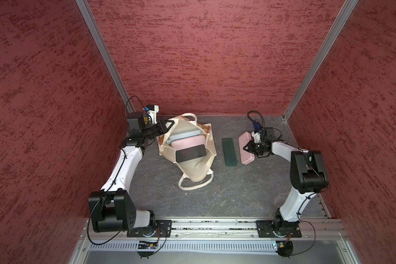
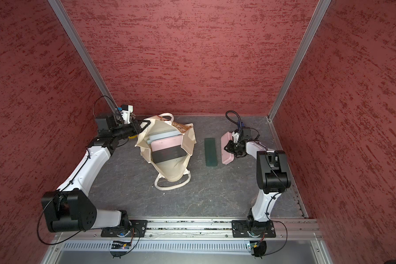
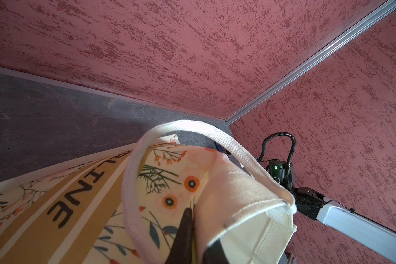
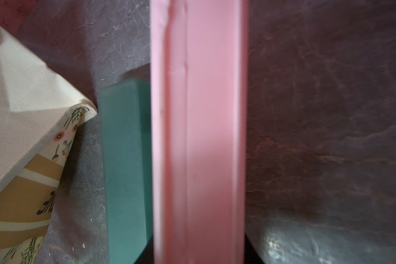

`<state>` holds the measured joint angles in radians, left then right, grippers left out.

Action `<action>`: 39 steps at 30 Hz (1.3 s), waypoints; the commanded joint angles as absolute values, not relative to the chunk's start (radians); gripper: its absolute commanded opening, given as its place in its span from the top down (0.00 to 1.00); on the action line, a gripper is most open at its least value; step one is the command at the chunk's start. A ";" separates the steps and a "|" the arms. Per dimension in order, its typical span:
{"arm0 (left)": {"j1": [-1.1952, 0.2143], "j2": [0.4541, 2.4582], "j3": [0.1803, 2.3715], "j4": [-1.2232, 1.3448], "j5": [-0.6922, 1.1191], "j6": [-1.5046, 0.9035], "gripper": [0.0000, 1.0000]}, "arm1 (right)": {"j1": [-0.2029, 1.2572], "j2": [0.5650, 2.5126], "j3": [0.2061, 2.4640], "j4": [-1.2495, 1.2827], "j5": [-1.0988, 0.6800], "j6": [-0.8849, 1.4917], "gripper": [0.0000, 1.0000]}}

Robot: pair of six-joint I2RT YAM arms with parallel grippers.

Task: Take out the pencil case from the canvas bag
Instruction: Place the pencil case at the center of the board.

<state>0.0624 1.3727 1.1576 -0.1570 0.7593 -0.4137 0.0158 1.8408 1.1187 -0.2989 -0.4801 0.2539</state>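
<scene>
Canvas bag (image 1: 197, 169) is sitting at approx 10 o'clock of the tabletop (image 1: 238, 196) ctr, mouth gaping upward in both top views. L gripper (image 1: 167, 126) is pinching the rim at the mouth's 10 o'clock corner, jaws closed tight on the fabric. R gripper (image 1: 249, 147) is clamping a pink pencil case (image 1: 247, 159) outside the bag, at approx 2 o'clock of ctr. That case is standing tilted on edge; can't tell if it's touching the table.

Green case (image 1: 228, 152) is lying flat btw bag & held case, at the bag's 3 o'clock, just beside the pink one in the R wrist view. Inside the bag, a black case (image 1: 190, 155) is lying over a second pink case (image 1: 184, 142), w/ a pale blue case (image 1: 181, 136) at their 12 o'clock.

Far handle (image 1: 189, 116) is nearing the back wall at 12 o'clock; near handle (image 1: 193, 184) is lying on the table at 6 o'clock. Open tabletop is stretching from there to the front rail. R side wall is sitting close at the R gripper's 3 o'clock.

Count: 1 bag, 2 handles, 5 cases: 3 inside, 2 outside.
</scene>
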 commanded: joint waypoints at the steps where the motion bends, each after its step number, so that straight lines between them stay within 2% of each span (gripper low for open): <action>1: 0.064 1.371 1.159 -0.149 0.767 -0.420 0.96 | 0.011 1.850 1.143 -0.296 -0.522 0.256 0.91; 7: 0.066 1.368 1.158 -0.151 0.765 -0.420 0.96 | 0.011 1.861 1.153 -0.308 -0.528 0.254 0.83; 21: 0.066 1.363 1.161 -0.160 0.758 -0.410 0.96 | 0.009 1.832 1.154 -0.333 -0.456 0.256 0.51; 34: 0.066 1.382 1.161 -0.163 0.758 -0.414 0.96 | 0.008 1.840 1.206 -0.401 -0.375 0.219 0.40; 35: 0.066 1.383 1.161 -0.163 0.755 -0.413 0.96 | 0.008 1.841 1.213 -0.408 -0.364 0.214 0.33; 39: 0.066 1.386 1.160 -0.165 0.755 -0.410 0.96 | 0.008 1.843 1.230 -0.430 -0.338 0.204 0.32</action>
<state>0.0628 1.3727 1.1572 -0.1574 0.7582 -0.4126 0.0109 1.8511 1.1976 -0.4015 -0.3790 0.2245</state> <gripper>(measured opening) 0.090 0.681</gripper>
